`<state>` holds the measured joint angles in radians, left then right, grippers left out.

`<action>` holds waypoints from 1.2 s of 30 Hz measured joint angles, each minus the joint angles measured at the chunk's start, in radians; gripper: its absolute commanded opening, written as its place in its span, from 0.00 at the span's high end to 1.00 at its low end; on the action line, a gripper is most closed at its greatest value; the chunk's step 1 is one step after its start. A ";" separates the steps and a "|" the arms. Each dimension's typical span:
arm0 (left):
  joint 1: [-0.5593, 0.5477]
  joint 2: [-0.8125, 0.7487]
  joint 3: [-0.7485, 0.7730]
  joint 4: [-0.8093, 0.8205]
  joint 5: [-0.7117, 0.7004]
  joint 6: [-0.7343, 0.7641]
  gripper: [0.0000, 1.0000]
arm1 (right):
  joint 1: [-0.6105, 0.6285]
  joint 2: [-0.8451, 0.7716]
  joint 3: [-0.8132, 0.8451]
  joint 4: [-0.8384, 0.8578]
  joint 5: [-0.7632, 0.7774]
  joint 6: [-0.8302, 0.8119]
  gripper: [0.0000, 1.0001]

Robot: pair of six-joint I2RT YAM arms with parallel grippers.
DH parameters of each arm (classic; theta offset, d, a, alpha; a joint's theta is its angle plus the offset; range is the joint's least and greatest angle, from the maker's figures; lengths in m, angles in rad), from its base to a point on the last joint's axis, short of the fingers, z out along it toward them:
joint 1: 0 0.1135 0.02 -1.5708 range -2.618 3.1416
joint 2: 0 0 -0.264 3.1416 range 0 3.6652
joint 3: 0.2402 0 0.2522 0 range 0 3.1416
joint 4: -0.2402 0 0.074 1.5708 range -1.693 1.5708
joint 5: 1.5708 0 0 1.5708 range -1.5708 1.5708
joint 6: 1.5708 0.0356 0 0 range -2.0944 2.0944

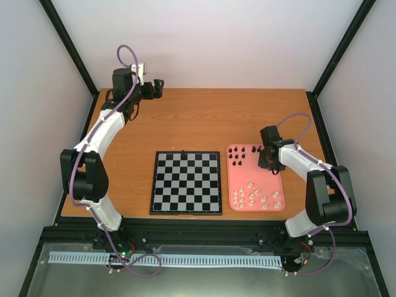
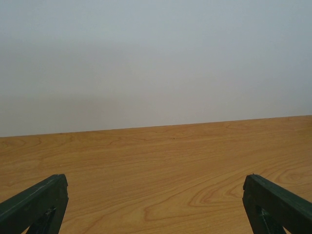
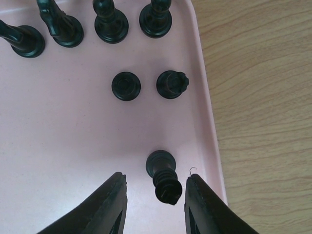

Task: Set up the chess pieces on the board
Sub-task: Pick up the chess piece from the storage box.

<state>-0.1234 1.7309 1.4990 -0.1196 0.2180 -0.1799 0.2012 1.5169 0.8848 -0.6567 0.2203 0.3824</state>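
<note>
Right gripper (image 3: 156, 176) over pink tray (image 3: 73, 136), jaws apart, straddling one black chess piece (image 3: 163, 168) near the right rim. Six more black pieces (image 3: 126, 86) beyond. Wooden table (image 3: 263, 122) at right.

this is looking like a robotics lab cell: black frame posts (image 1: 65, 43) and plain white panels (image 1: 204, 37) are enclosing a wooden tabletop (image 1: 198, 117), with a cabled left arm (image 1: 105, 127) and right arm (image 1: 303, 159) sitting bolted to a metal rail (image 1: 198, 234).

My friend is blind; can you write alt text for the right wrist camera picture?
The right gripper, jaws apart, straddles a black chess piece on a pink tray. Six more black pieces stand beyond; wooden table shows at right.
</note>
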 measured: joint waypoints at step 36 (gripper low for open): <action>0.000 0.000 0.000 0.000 0.000 0.000 0.00 | -0.019 0.041 -0.001 0.028 -0.005 -0.004 0.97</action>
<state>-0.1234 1.7309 1.4990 -0.1196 0.2176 -0.1799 0.1822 1.5578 0.8837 -0.6289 0.2150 0.3782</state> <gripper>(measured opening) 0.998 0.134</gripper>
